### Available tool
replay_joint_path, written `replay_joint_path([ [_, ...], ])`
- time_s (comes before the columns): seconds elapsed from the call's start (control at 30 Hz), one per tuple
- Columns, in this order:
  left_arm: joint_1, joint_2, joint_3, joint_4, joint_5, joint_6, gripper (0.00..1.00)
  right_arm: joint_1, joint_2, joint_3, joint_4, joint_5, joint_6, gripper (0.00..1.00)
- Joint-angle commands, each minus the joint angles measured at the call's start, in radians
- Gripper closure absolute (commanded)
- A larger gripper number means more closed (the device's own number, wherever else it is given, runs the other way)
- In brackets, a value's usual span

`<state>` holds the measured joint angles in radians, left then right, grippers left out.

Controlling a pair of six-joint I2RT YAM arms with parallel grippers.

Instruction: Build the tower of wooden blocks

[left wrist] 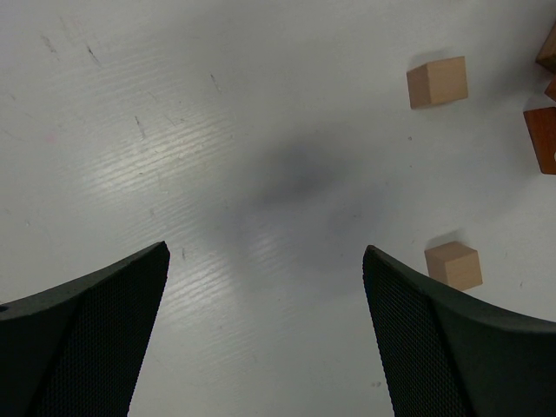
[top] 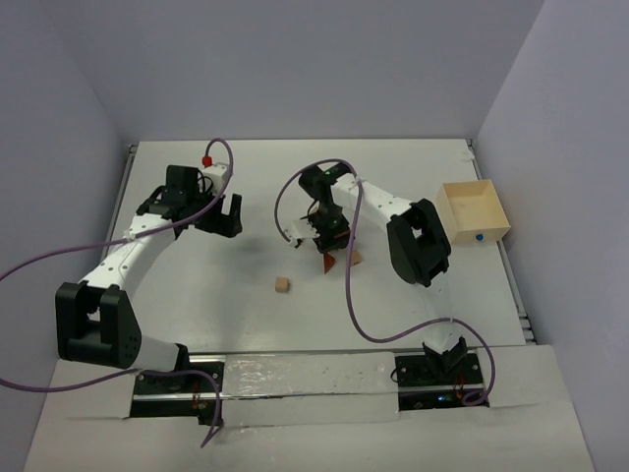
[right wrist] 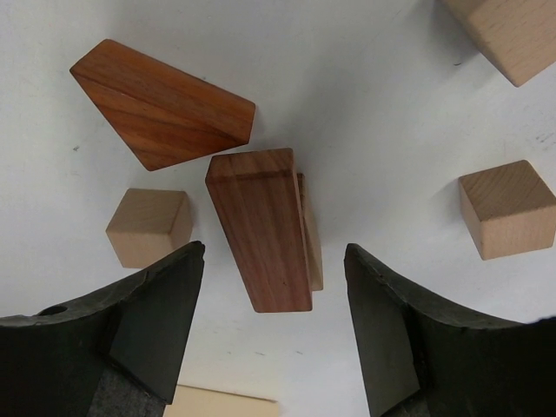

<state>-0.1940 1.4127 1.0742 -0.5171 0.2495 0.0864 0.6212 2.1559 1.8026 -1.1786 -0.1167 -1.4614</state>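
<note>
Right gripper (right wrist: 274, 252), jaws apart, is straddling the short reddish-brown tower (right wrist: 261, 230) on the table (top: 413, 177) while the wedge (right wrist: 161, 104) and tan cubes (right wrist: 506, 208) are lying loose beside it, unstacked; left gripper (left wrist: 266, 250), likewise spread, is hovering aside.

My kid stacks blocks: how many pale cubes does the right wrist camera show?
3 pale cubes: one left of the reddish-brown column, one right of it, one cut off at top right. A pale strip at the bottom edge may be another.

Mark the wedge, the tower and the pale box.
wedge (right wrist: 165, 104), right wrist view, broad face.
tower (right wrist: 261, 234), right wrist view, reddish-brown side.
pale box (top: 467, 237), top external view, near wall.
</note>
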Motion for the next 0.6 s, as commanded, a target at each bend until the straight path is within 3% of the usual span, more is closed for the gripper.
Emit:
replay_joint_path([
  [0.0,0.007,0.011,0.038,-0.001,0.01,-0.002,0.01,-0.007,-0.002,-0.01,0.033,0.018,-0.014,0.31],
  [0.13,0.008,0.011,0.034,0.002,0.01,-0.004,0.01,-0.008,0.008,0.005,0.031,0.02,-0.007,0.42],
  [0.27,0.01,0.011,0.033,0.002,0.008,-0.004,0.01,-0.012,0.013,0.004,0.036,0.026,-0.009,0.48],
  [0.57,0.015,0.019,0.034,0.008,0.01,-0.001,0.01,-0.012,0.009,-0.016,0.044,0.042,-0.012,0.48],
])
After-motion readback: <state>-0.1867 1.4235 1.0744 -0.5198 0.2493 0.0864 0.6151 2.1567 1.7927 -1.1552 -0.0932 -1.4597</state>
